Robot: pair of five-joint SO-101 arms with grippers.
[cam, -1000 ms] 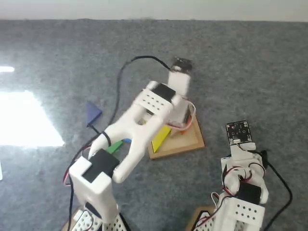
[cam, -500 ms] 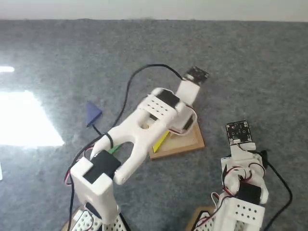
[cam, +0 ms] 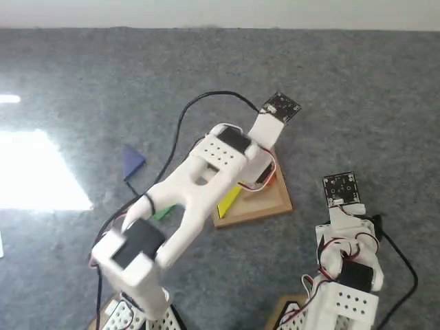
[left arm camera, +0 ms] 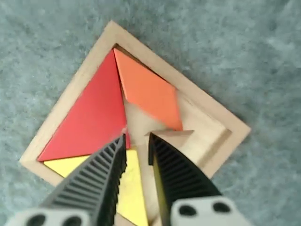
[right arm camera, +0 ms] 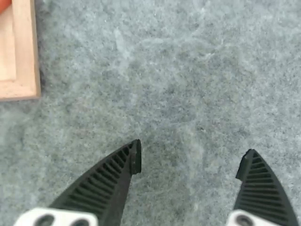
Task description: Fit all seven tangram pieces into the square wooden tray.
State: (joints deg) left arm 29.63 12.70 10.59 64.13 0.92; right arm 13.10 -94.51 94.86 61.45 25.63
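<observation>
The square wooden tray point(left arm camera: 221, 141) lies under my left gripper point(left arm camera: 137, 140). In it a large red triangle point(left arm camera: 89, 122) sits beside an orange parallelogram point(left arm camera: 148, 89), with a yellow piece point(left arm camera: 134, 188) below them. My left gripper hovers over the bare wood between them, its fingers narrowly open and holding nothing. In the high view the left arm covers most of the tray point(cam: 268, 203); the yellow piece point(cam: 229, 196) shows. A blue triangle point(cam: 132, 161) and a green piece point(cam: 162, 213) lie on the carpet to its left. My right gripper point(right arm camera: 190, 157) is wide open over bare carpet.
Grey carpet covers the table. A tray corner point(right arm camera: 21, 61) shows in the right wrist view, well apart from the right gripper. The right arm point(cam: 347, 268) stands folded at the front right, beside the tray. A bright glare patch point(cam: 34, 172) lies at the left.
The left arm's wrist has swung to the right over the tray. The right arm has not moved.
</observation>
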